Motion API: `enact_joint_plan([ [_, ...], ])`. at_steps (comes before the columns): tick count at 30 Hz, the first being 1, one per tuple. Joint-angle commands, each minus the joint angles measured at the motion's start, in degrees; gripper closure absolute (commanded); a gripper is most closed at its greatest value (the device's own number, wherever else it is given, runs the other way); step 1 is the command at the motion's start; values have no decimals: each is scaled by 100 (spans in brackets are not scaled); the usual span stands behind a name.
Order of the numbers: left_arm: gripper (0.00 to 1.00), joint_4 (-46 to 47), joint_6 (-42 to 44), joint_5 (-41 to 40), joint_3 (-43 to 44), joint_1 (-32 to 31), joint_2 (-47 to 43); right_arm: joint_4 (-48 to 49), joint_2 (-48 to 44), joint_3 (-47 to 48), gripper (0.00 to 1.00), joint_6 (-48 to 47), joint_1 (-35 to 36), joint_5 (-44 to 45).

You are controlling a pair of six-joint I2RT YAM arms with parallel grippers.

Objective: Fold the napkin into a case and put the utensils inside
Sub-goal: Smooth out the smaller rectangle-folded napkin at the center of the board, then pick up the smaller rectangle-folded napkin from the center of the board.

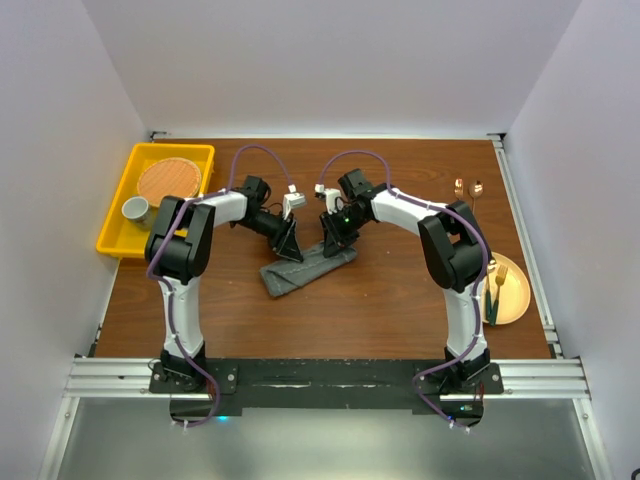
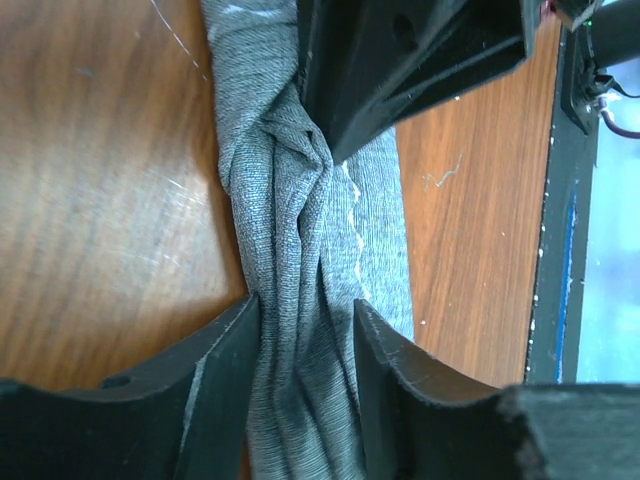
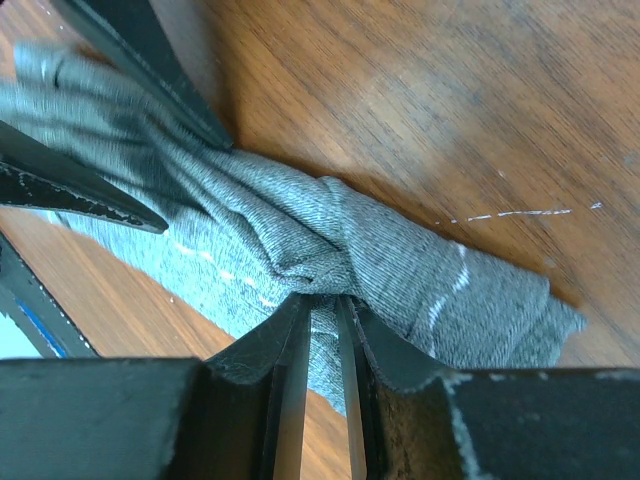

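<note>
The dark grey napkin (image 1: 303,270) lies bunched into a twisted strip in the middle of the table. My left gripper (image 1: 291,246) straddles one part of the strip. In the left wrist view its fingers (image 2: 232,360) stand part open around the gathered napkin (image 2: 290,230). My right gripper (image 1: 333,242) is slightly open at a fold a little further along, and the right wrist view shows a pinch of napkin (image 3: 420,270) between its narrow jaws. Copper utensils (image 1: 467,188) lie at the far right, and another (image 1: 497,282) rests on the plate.
A yellow tray (image 1: 120,235) at the back left holds a woven round mat (image 1: 170,180) and a small cup (image 1: 135,209). A round yellow-orange plate (image 1: 515,292) sits at the right edge. White walls close in the table on three sides.
</note>
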Motion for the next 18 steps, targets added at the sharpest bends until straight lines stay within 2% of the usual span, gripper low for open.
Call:
enact_joint_plan([
  [1,55,-452,255,-723,-240,-42,212,187,293,-281,77,-248,-60,928],
  [7,47,-470,124,-627,-143,-60,247,187,293,-281,77,-240,-51,945],
  [9,47,-339,-148,-906,-196,-86,273,204,285,-290,77,-248,-60,954],
  [10,43,-103,-541,-1091,-222,-95,282,213,285,-290,77,-240,-51,954],
  [13,39,259,-973,-1504,-407,-95,204,239,285,-308,77,-73,-51,963],
  [18,38,304,-1081,-1883,-706,45,-227,274,241,-352,77,-64,-51,998],
])
